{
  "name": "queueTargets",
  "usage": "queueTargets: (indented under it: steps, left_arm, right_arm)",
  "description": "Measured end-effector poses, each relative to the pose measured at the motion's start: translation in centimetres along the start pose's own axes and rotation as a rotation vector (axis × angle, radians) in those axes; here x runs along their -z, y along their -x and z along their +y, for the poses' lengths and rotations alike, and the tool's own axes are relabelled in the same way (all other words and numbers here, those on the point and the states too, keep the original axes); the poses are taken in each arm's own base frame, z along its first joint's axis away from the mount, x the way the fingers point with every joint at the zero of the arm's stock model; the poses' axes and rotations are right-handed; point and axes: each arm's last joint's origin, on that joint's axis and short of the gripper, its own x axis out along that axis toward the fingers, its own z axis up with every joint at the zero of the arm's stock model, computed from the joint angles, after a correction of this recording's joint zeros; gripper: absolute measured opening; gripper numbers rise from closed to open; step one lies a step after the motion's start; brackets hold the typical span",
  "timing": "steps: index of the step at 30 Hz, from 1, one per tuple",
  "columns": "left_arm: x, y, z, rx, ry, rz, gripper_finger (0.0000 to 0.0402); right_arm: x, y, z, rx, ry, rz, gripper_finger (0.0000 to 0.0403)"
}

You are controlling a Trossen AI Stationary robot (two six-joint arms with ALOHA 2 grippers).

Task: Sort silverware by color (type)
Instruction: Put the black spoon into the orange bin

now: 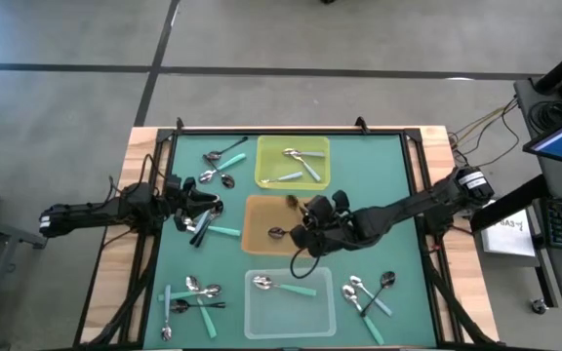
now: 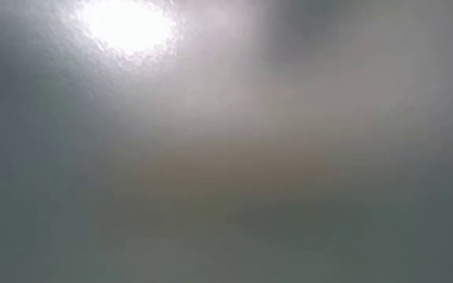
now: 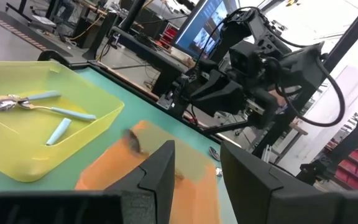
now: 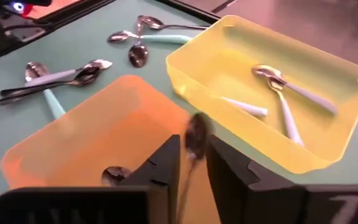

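Three trays lie down the green mat's middle: a yellow tray [image 1: 292,162] with teal-handled spoons [image 4: 284,93], an orange tray [image 1: 261,219] with one dark spoon [image 4: 113,175], and a clear tray [image 1: 289,304] with a teal-handled spoon [image 1: 283,286]. My right gripper [image 4: 192,165] hangs over the orange tray, slanting down, its fingers slightly apart. A blurred dark spoon [image 4: 196,137] shows just ahead of the fingertips, above the tray. My left gripper [image 3: 197,168] waits level and open at the mat's left [image 1: 211,207], holding nothing. The low view shows only haze. My right gripper has the blurred dark spoon's handle [image 4: 189,180] running through the gap between its fingers, bowl end forward and clear of the orange tray. I cannot tell whether either finger touches it.
Loose spoons lie in clusters on the mat: far left [image 1: 220,161], under my left gripper [image 1: 203,230], near left [image 1: 193,292] and near right [image 1: 369,291]. A black frame [image 1: 413,195] rims the mat.
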Motion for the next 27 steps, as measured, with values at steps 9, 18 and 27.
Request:
queueTargets:
  steps: [9,18,27]
  left_arm:
    - [0.0,0.0,0.0,0.0,0.0,-0.001,0.0111]
    - [0.0,0.0,0.0,0.0,0.0,0.0,0.0111]
    - [0.0,0.0,0.0,0.0,0.0,0.0,0.0111]
  right_arm:
    - [0.5,1.2,1.0,-0.26,-0.112,0.347,0.0115]
    - [7.4,7.8,-0.3,0.087,-0.311,0.599,0.0105]
    - [13.9,11.6,0.4,0.322,-0.641,0.774,0.0102]
